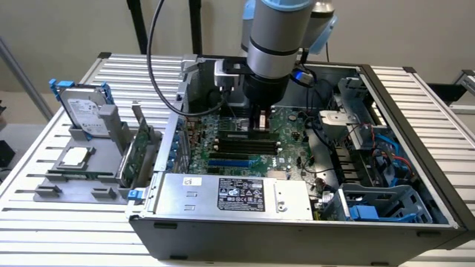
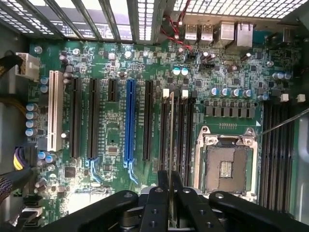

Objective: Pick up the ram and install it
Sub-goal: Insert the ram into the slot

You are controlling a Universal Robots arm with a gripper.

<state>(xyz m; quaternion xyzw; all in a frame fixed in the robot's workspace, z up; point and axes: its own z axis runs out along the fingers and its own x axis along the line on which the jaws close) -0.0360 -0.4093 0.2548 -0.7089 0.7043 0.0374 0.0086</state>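
Here the open computer case (image 1: 386, 167) lies on the slatted table (image 1: 44, 217), its motherboard (image 1: 286, 139) facing up. To the exterior view's left, a grey holder tray (image 1: 70, 181) carries a hard drive (image 1: 82, 111) and a green expansion card (image 1: 130, 158). The arm reaches down into the case, and the gripper (image 2: 170, 181) has its fingers (image 2: 161, 186) clamped on the ram (image 2: 171, 130), held edge-on directly over the black memory slots (image 2: 186, 130) beside the CPU socket (image 2: 226, 166)
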